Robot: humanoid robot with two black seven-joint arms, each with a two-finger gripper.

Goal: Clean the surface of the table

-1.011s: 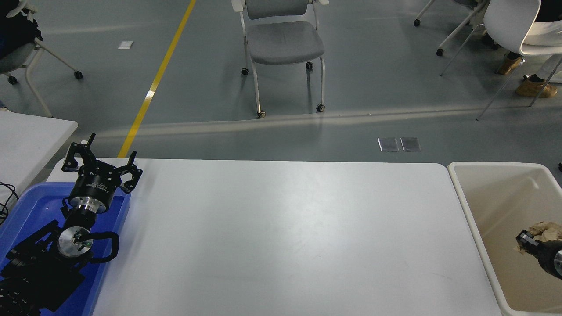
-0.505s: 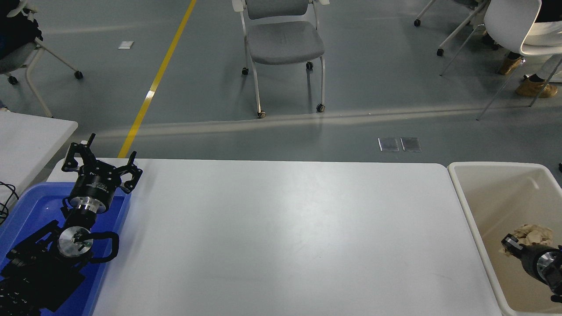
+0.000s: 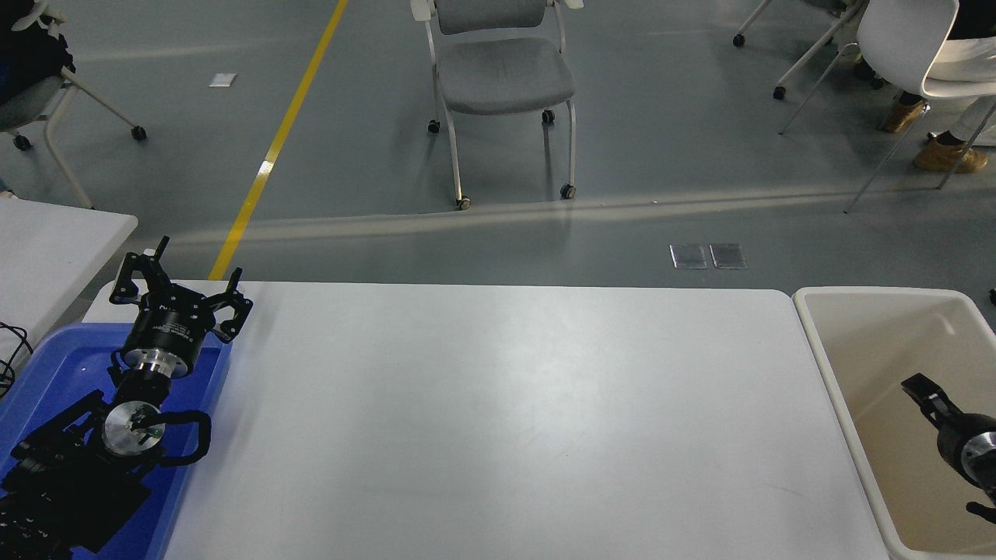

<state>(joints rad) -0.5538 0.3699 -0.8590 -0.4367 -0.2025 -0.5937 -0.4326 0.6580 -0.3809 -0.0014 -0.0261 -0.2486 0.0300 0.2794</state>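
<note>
Gone from the right gripper (image 3: 922, 391) is the crumpled beige wad it carried half a second ago; only one black finger (image 3: 926, 393) now shows, reaching up and to the left over the inside of the cream bin (image 3: 856, 299), with nothing on it. The rest of that gripper is cut off by the picture's right edge, so whether its jaws stand apart or together cannot be told. The arm itself has shifted slightly within the bin since the earlier frames.

The table surface (image 3: 498, 420) fills the middle of the view: a wide, glossy white worktop with rounded far corners, showing a soft sheen of reflected light near its centre and a few faint marks. Its long axis runs left to right across the picture, its far edge parallel to the grey floor beyond. It lies between the blue tray (image 3: 47, 365) at its left end and the cream bin just beside its right end.

The left gripper (image 3: 180, 289) is parked at the lower left, above the far edge of the blue tray, pointing away from the camera with its jaws spread wide and holding nothing.

A grey chair (image 3: 502, 74) stands on the floor beyond the worktop.
</note>
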